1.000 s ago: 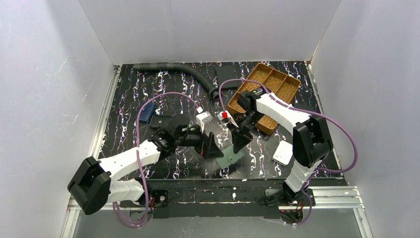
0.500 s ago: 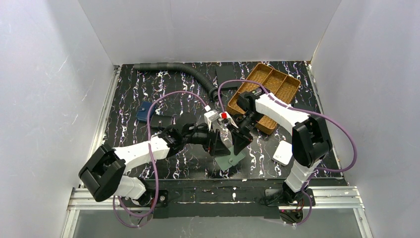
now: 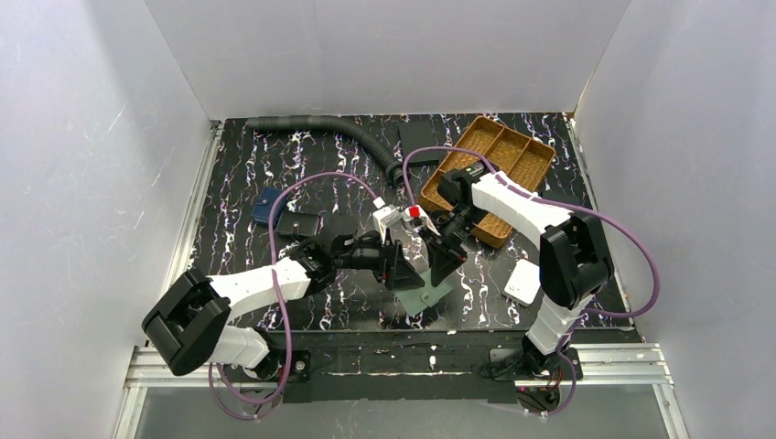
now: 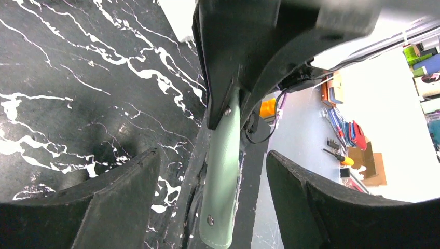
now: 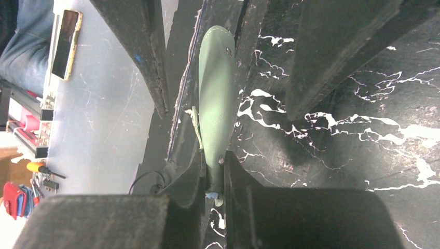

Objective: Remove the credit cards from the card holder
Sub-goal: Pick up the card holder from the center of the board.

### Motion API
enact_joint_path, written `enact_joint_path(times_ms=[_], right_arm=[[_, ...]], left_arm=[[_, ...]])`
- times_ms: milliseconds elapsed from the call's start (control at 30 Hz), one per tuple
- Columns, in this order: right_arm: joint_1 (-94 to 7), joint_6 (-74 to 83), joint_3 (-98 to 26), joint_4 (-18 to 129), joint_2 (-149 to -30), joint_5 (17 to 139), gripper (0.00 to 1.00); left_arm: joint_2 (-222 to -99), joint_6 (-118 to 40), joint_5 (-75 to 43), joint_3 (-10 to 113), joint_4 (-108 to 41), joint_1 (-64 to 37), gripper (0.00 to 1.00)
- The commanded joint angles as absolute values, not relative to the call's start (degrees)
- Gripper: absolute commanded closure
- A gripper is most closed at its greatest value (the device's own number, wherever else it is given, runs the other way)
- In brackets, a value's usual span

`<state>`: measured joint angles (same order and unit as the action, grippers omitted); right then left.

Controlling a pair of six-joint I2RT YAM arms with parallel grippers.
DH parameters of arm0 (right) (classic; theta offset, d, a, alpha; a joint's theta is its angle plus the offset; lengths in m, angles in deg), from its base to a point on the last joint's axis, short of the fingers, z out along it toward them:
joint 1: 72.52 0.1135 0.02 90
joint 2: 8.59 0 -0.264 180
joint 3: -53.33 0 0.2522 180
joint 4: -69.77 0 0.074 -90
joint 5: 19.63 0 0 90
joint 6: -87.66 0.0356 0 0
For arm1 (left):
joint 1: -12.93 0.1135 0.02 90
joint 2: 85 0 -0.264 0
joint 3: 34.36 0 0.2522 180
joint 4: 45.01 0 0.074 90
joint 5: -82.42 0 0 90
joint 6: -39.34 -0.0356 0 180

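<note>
**Holder pinched on the right, left claw spread around its free end**

The sage-green card holder (image 5: 215,93) stands on edge near the middle of the bench (image 3: 238,183), towards the near side. The right claw (image 5: 212,171) has its fingers pressed together on one end of it. In the right wrist view that pinched end sits at 6 o'clock and the long axis runs straight up to 12. The left claw (image 4: 212,152) faces it from the other side with fingers spread wide. The holder's free, riveted end hangs between them, touching neither finger, with its long axis again running 12 to 6 in the left wrist view.

The left arm is therefore the one placed to reach in, and its approach runs along that axis. No credit cards show plainly. A thin pale strip lies along the holder's 9 o'clock side in the right wrist view, but I cannot tell whether it is a card or the lining.

In the overhead view the bench's near edge is close at 6 o'clock of the holder. The white box (image 3: 523,282) sits at 3 o'clock and the brown compartment tray (image 3: 540,146) at 1 o'clock. The most open room looks to lie towards 9 o'clock.
</note>
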<state>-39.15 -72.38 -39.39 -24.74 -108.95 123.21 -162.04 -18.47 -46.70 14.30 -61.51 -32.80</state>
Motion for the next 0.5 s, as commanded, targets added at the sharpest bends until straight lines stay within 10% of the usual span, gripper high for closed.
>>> enact_joint_path(times_ms=[0, 467], right_arm=[[-40.12, -72.51, -40.24, -25.37, -106.76, 127.76, 0.98], [-40.18, -73.13, -39.52, -25.37, -106.22, 127.86, 0.98]], left_arm=[[-159.4, -18.33, -46.83, 12.25, -61.57, -33.58, 0.27], [-161.4, -15.92, -48.14, 13.28, -63.39, -33.59, 0.48]])
